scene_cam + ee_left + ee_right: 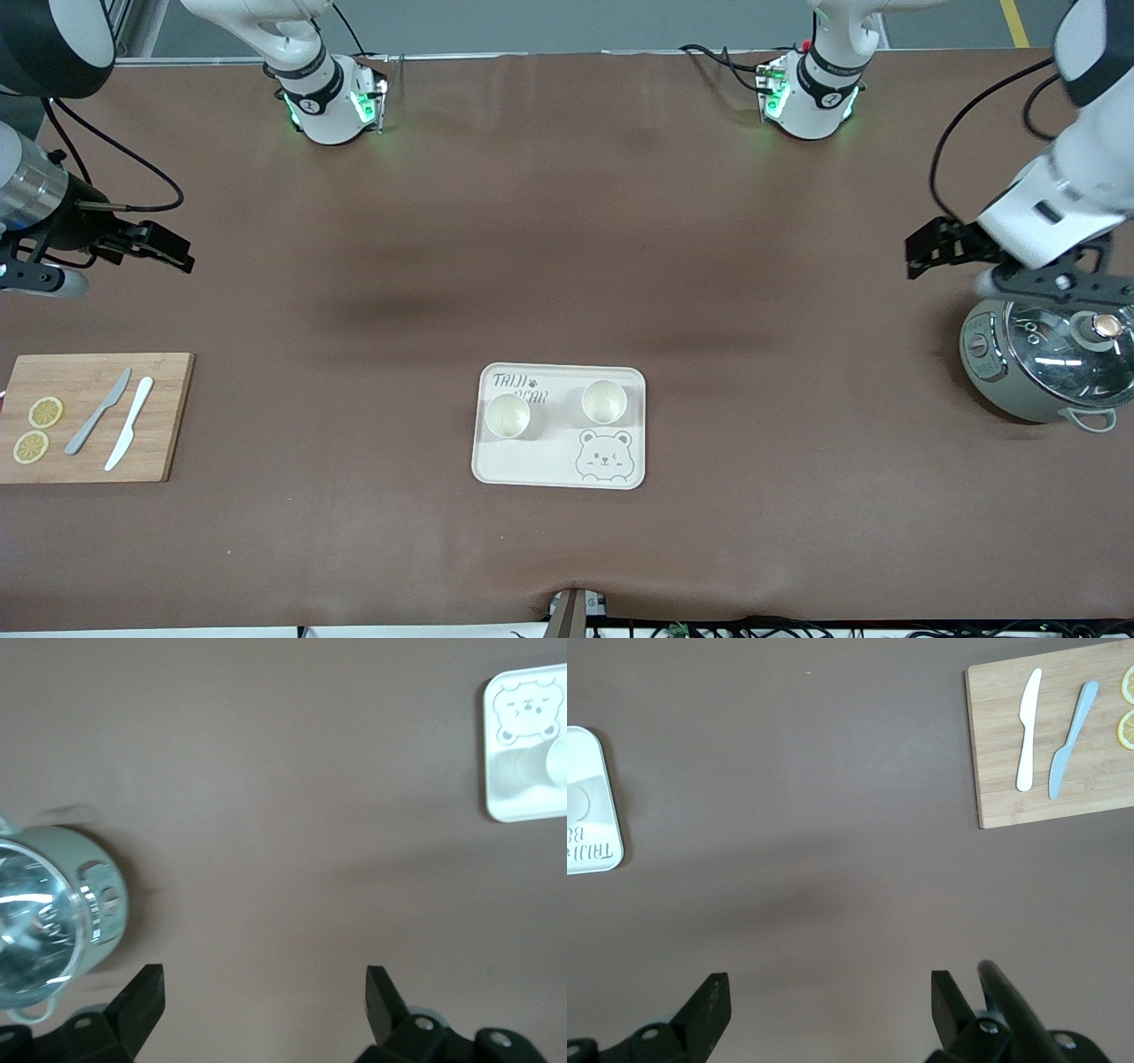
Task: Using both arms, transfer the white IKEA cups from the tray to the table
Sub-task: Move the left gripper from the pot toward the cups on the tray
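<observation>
Two white IKEA cups stand upright on the cream bear tray (560,462) in the middle of the table: one cup (508,416) toward the right arm's end, the other cup (604,401) toward the left arm's end. My left gripper (921,252) is open and empty, up over bare table beside the pot; its fingers frame bare table in the left wrist view (266,992), with the tray (523,806) at the edge. My right gripper (173,248) is open and empty, up over bare table near the cutting board; the right wrist view (831,997) shows the tray's edge (589,850).
A grey-green pot with a glass lid (1045,363) stands at the left arm's end, also in the left wrist view (44,912). A bamboo cutting board (164,416) with two knives and two lemon slices (45,412) lies at the right arm's end.
</observation>
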Controlling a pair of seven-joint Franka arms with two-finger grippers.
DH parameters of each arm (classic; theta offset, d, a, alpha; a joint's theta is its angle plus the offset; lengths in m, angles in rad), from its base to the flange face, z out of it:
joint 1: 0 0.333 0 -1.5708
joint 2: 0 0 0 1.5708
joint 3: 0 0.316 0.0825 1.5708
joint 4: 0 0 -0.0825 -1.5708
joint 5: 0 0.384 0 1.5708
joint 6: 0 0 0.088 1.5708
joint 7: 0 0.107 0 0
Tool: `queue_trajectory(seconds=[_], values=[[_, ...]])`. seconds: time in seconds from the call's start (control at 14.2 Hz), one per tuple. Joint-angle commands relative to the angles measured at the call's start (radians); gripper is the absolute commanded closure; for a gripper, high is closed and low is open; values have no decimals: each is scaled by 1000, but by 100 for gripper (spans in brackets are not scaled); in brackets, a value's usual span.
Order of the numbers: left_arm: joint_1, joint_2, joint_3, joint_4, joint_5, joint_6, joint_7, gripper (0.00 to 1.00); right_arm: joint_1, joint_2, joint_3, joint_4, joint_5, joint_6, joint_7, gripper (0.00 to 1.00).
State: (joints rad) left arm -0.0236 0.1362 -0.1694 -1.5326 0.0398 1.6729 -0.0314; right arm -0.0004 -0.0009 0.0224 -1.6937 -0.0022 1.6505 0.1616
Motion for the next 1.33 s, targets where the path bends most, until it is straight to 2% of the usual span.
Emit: queue_trajectory(seconds=[0.0,0.35,0.7,0.77,1.05,1.12,1.26], values=[[-62,118,-2,89,-3,27,-56,0,5,-28,1,-24,-13,11,4,0],[-182,250,-1,156,0,149,-200,0,5,-28,1,-24,-13,9,4,0],[-306,400,31,278,5,176,-307,0,5,-28,1,-24,-13,9,4,0],[-346,420,60,284,9,195,-321,0,5,-28,1,-24,-13,9,4,0],[-550,500,252,289,19,248,-344,0,5,-27,1,-24,-13,11,4,0],[-577,516,274,289,17,263,-361,0,5,-27,1,-24,-13,11,4,0],[-588,534,274,289,17,324,-403,0,5,-27,1,-24,-13,11,4,0]])
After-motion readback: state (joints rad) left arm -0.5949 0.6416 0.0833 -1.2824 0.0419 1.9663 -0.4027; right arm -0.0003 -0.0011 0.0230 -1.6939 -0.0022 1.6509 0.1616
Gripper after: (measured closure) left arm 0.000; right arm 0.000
